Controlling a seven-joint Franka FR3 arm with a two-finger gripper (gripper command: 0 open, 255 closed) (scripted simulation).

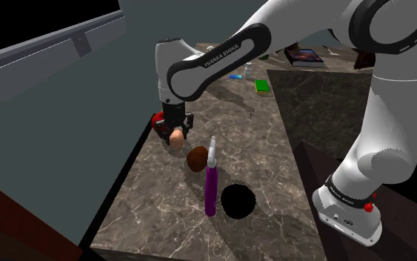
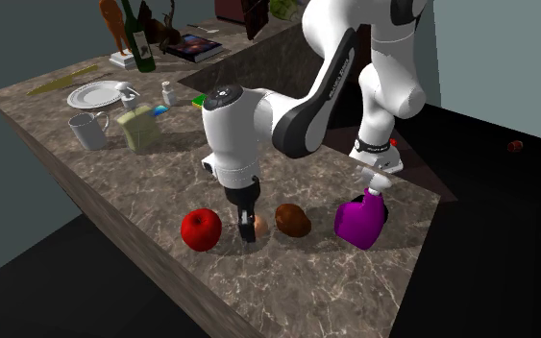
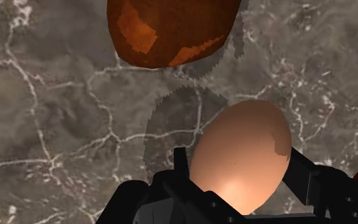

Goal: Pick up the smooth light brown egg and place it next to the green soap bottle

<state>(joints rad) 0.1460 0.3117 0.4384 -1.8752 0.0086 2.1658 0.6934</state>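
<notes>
The light brown egg (image 3: 241, 153) sits between my two black fingers (image 3: 179, 170), which clasp it on both sides. My gripper (image 2: 250, 227) points straight down just over the marble counter (image 2: 287, 278), shut on the egg (image 2: 259, 226), near the counter's front edge. In the shoulder view the egg (image 1: 175, 138) shows under the gripper (image 1: 174, 132). The pale green soap bottle (image 2: 139, 128) with a white pump stands well away along the counter, beside a grey mug (image 2: 87, 130).
A red apple (image 2: 201, 229) lies close on one side of the egg, a brown lumpy object (image 2: 293, 220) on the other. Beyond that stands a purple bottle (image 2: 359, 219). A plate (image 2: 93, 94), a wine bottle (image 2: 141, 43) and a book (image 2: 194, 46) are further back.
</notes>
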